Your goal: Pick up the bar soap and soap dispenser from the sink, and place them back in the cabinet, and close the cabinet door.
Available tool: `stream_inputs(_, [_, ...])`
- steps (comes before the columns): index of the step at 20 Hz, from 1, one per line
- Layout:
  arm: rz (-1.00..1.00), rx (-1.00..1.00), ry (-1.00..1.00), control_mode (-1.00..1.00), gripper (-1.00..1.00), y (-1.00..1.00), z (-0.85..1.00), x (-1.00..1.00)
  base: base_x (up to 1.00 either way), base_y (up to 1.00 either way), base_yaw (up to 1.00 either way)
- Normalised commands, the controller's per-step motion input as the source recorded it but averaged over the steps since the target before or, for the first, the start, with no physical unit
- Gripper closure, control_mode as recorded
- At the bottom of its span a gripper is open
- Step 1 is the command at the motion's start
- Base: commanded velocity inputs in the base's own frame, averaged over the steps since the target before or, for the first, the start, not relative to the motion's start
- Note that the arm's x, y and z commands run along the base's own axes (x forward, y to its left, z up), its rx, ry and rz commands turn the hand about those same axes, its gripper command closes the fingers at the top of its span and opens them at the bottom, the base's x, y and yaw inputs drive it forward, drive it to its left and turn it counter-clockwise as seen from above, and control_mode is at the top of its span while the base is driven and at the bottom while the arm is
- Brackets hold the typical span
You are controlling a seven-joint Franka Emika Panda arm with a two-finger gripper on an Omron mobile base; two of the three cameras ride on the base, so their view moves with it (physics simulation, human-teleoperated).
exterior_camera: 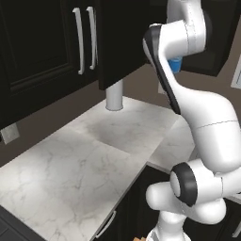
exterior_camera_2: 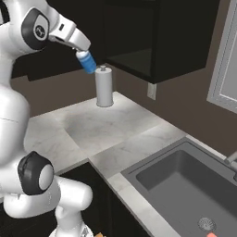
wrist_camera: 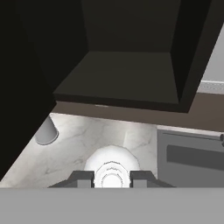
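My gripper [exterior_camera_2: 82, 51] is shut on the soap dispenser [exterior_camera_2: 87, 63], a small blue bottle that hangs tilted above the counter, in front of the cabinet. In the hand view its white pump top [wrist_camera: 112, 169] sits between my fingertips [wrist_camera: 83, 177]. A sliver of blue soap dispenser [exterior_camera: 175, 65] also peeks out behind the arm. The cabinet [wrist_camera: 127, 74] stands open ahead, its shelf bare, with the dark cabinet door [wrist_camera: 22, 87] swung out at the left. The sink [exterior_camera_2: 185, 183] lies low to the right. The bar soap [exterior_camera_2: 212, 234] shows as a small orange-red speck near the drain [exterior_camera_2: 207, 224].
A white paper towel roll [exterior_camera_2: 104, 86] stands on the marble counter [exterior_camera_2: 88, 125] just under the cabinet, close below the dispenser. Shut dark cabinet doors with silver bar handles [exterior_camera: 79, 40] hang to the left. The faucet [exterior_camera_2: 231, 162] rises at the sink's far right.
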Motion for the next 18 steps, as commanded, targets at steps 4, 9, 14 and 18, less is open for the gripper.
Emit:
stream_inputs(4, [0.00,-0.02,-0.02,-1.00,1.00,-0.19,0.08,0.05,0.00,0.00,0.00])
stream_inputs(9, [0.00,-0.03,-0.04,-1.00,1.00,-0.15,0.05,0.00,0.00,0.00,0.00])
stream_inputs(14, [0.00,-0.04,-0.02,-1.00,1.00,-0.11,0.00,0.01,0.00,0.00,0.00])
stream_inputs(18, [0.00,-0.05,-0.01,-1.00,1.00,-0.08,0.00,0.05,0.00,0.00,0.00])
